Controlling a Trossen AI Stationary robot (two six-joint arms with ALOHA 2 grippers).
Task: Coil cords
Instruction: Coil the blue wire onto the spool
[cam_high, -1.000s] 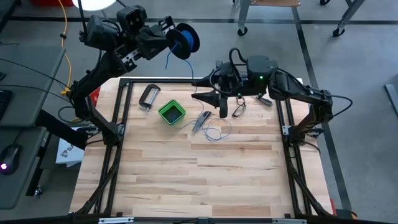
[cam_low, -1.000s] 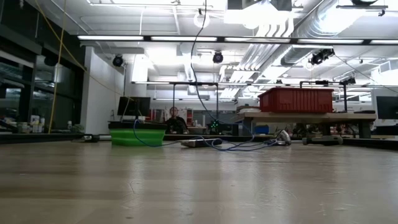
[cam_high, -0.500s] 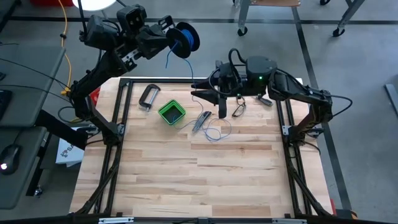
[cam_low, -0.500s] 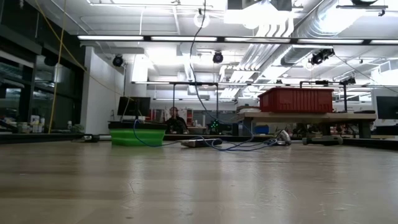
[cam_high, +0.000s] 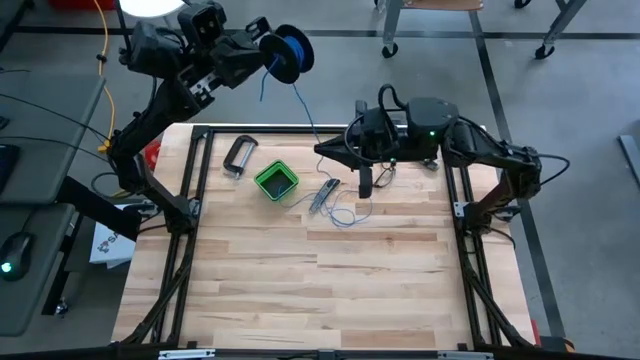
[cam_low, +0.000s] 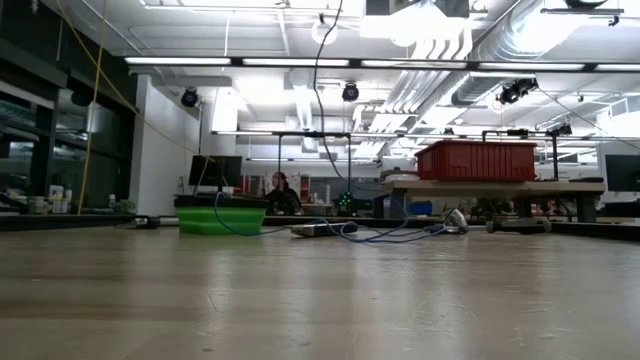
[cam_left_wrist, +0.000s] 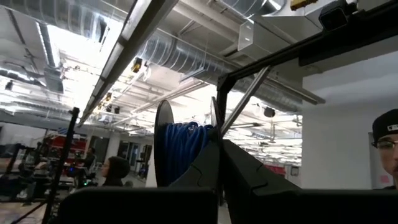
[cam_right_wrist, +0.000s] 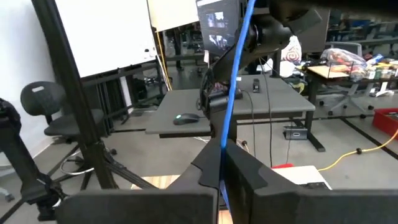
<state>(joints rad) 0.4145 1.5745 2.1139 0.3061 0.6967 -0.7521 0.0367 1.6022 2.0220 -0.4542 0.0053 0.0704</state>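
From above, the left gripper (cam_high: 262, 52) is up past the far edge of the table (cam_high: 320, 290), pinching the dark spool (cam_high: 288, 52) wound with blue wire (cam_high: 305, 108). The wire runs down to the right gripper (cam_high: 330, 150), then lies in loose loops on the wood near the green box (cam_high: 276, 180). A metal clamp (cam_high: 238, 155) sits beside the box.

From table height, no gripper shows. The wire (cam_low: 380, 236) shows plainly, in loops beside the green box.

In the left wrist view, the fingers (cam_left_wrist: 211, 168) squeeze the spool (cam_left_wrist: 183, 149). A person's cap is cut off at the edge.

In the right wrist view, the fingers (cam_right_wrist: 208, 168) look pressed on the wire (cam_right_wrist: 233, 93), probably gripping it.
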